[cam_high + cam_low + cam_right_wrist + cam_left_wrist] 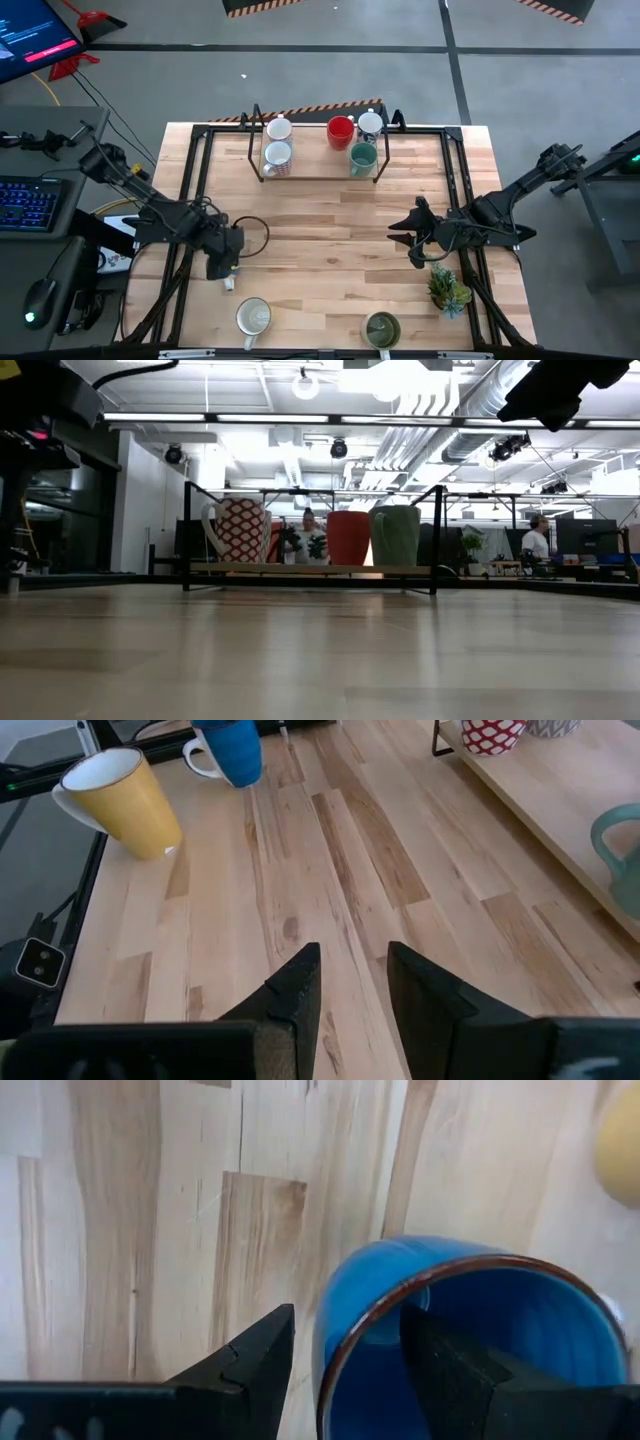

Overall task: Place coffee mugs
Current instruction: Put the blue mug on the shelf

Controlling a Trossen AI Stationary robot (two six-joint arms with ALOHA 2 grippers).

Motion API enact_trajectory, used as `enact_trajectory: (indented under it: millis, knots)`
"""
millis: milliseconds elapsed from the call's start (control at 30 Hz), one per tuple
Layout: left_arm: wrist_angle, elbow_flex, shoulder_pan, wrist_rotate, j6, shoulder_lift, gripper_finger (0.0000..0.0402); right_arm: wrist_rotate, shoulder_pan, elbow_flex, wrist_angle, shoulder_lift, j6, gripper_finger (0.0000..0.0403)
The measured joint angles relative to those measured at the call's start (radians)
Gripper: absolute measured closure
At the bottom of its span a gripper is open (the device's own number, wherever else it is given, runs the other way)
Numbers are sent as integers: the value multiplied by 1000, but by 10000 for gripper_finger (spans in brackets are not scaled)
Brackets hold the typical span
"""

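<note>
A blue mug (520, 1330) with a white handle (200, 758) stands upright on the table near its left side. My left gripper (225, 262) points down over it and hides it in the high view. The gripper is open and straddles the mug's wall: one finger (250, 1370) outside, the other (450, 1370) inside the mouth. A cream-yellow mug (253, 318) and an olive green mug (381, 328) stand by the near edge. Several more mugs sit on the rack (320, 178) at the far side. My right gripper (415, 245) hangs open over bare wood at the right. My left gripper comes from above, its fingers across the blue mug's rim (345, 1350). A gap shows between the outer finger and the wall. Whether the inner finger touches the inside of the wall, I cannot tell.
A small spiky potted plant (448, 290) stands just near-side of my right gripper. The rack holds a red mug (340, 131), a teal mug (362, 157), a patterned mug (277, 157) and two white ones. Bare wood lies between the two arms.
</note>
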Motion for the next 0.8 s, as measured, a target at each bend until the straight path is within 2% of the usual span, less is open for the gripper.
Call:
enact_trajectory:
  millis: [533, 667, 800]
  knots:
    - [3, 0, 0, 16, 2, 114, 235, 0, 0, 0, -2, 0, -16, 306]
    - [2, 0, 1, 17, 2, 115, 271, 0, 0, 0, -3, 0, -26, 306]
    - [1, 0, 2, 20, 2, 115, 332, 0, 0, 0, -4, 0, -26, 306]
